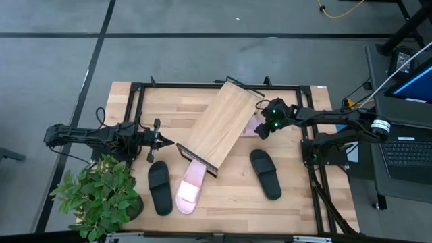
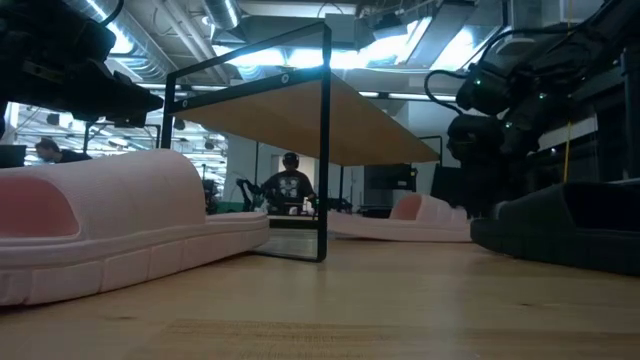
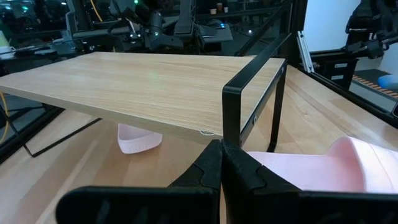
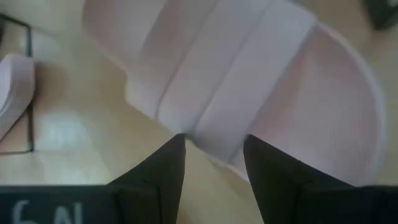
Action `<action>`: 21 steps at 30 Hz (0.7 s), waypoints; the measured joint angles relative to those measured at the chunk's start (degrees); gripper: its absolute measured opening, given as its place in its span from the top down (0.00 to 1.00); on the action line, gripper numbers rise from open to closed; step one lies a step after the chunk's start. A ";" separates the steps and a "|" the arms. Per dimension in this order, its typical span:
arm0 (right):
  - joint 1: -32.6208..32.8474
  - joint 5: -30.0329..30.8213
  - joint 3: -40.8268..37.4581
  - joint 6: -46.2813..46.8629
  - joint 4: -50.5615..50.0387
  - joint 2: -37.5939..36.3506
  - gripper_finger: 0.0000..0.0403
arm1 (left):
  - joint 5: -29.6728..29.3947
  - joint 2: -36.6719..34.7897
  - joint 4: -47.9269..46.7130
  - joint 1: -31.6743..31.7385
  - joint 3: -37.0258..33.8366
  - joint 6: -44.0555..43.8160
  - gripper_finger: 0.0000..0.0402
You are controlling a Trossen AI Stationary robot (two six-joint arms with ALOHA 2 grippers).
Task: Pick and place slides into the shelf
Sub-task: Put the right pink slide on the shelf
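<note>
On the high view, at about 8 o'clock on the desk (image 1: 297, 196), a potted plant (image 1: 101, 196) stands at the near-left corner. Just above it, at 9 o'clock, the left claw (image 1: 164, 142) hovers with its fingers pressed together and empty, pointing toward the shelf; the left wrist view shows the two dark fingers (image 3: 211, 171) meeting with no gap. Below that claw, near 7 o'clock, a black slide (image 1: 159, 187) lies on the desk, with a pale pink slide (image 1: 190, 187) just beside it on the right, its upper end tucked under the lower lip of the shelf. The shelf (image 1: 219, 125) sits at the centre, turned slantwise so its board runs from 7 o'clock up to 1 o'clock, and nothing lies on top of it. At 3 o'clock of the shelf's upper end, a second pale pink slide (image 1: 250, 126) pokes out from beside the board, and the right claw (image 1: 264, 128) hangs directly over it. In the right wrist view its fingers (image 4: 165, 171) are spread moderately apart, straddling the strap of that slide (image 4: 249, 81) without closing on it. At 5 o'clock, the other black slide (image 1: 265, 173) rests alone on the desk.
</note>
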 joint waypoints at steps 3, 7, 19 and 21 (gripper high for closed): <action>0.00 -1.26 0.00 0.45 0.26 0.83 0.59 | 0.00 -0.01 -0.04 0.00 0.00 0.01 1.00; 0.00 -2.91 0.00 -0.23 0.70 2.14 0.60 | -0.01 0.00 -0.20 0.00 0.00 0.01 1.00; 0.04 -4.50 0.00 -0.69 4.54 5.68 0.97 | 0.00 0.01 -0.19 0.00 0.00 0.00 1.00; 0.04 -4.42 0.00 -0.59 4.52 5.68 0.97 | -0.01 -0.01 -0.20 0.00 0.00 0.00 1.00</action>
